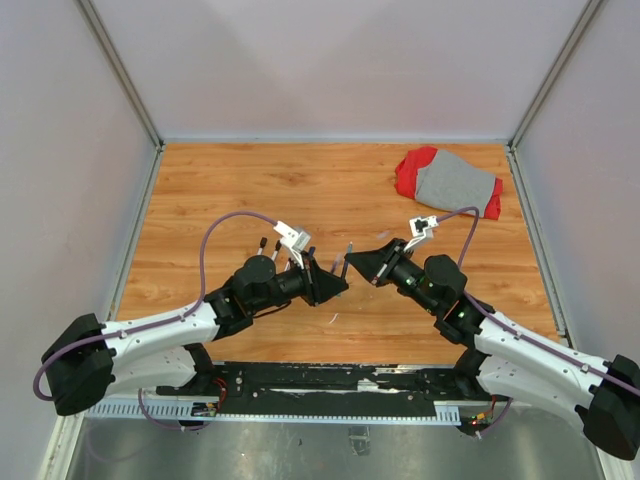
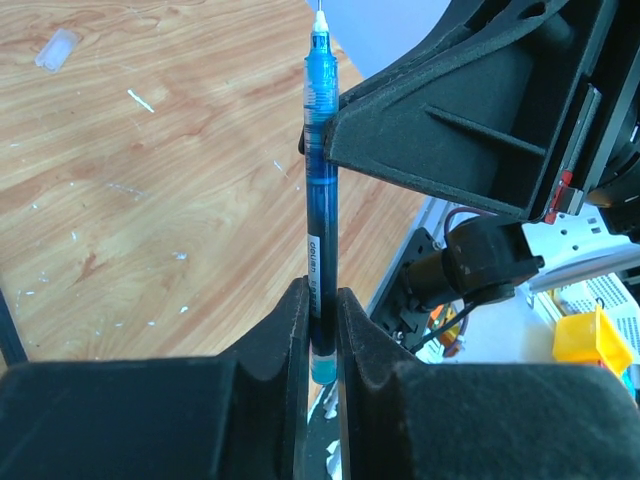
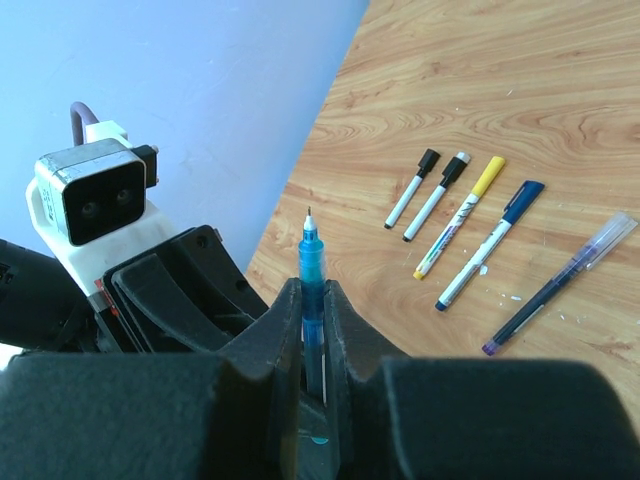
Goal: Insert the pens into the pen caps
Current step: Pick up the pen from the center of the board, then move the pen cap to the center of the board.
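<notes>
A bare-tipped blue pen is clamped by the left end effector and right end effector together. Beyond the right one, five capped pens are laid on the desk; one capping is judged left.

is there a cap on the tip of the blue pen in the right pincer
No, the blue pen clamped in the right pincer shows a bare needle tip with no cap on it.

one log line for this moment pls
left gripper: shut on blue pen | right gripper: shut on same pen, above table | tip: bare, no cap | five other pens: lying on table
</notes>
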